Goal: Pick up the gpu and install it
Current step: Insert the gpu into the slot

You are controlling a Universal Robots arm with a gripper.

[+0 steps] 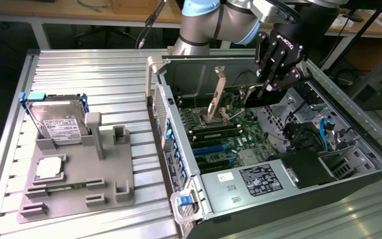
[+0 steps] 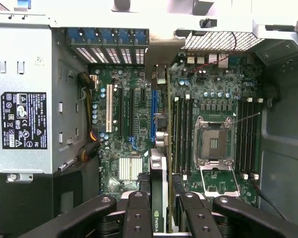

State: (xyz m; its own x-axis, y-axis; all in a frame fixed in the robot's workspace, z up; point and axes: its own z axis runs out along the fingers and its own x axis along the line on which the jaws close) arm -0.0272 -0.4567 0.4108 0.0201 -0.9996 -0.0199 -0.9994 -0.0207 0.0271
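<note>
Hanging edge-on in the gripper [image 2: 161, 218], the gpu [image 2: 159, 198] sat clamped between the black fingers [image 2: 137, 213], jaws narrow and closed on the card's thin body. In the exterior view the gpu [image 1: 252, 93] was a dark slab under the gripper [image 1: 277, 82], held above the motherboard [image 1: 228, 134] inside the open PC case [image 1: 350, 149], near the case's far wall. From the wrist view the card lined up roughly with the blue expansion slot [image 2: 153, 116], beside the white slot [image 2: 109, 111] and close to the RAM slots [image 2: 181, 134] and the open CPU socket [image 2: 212, 144]. Not seated yet, judging by the gap.

Risks: card edge missing the slot and landing on board components if the line-up was off; bracket end catching the rear case frame; card tilting in the thin grip under push-down force. Outside the case, a hard drive [image 1: 59, 124] stood in the grey fixture tray [image 1: 78, 196], untouched.
</note>
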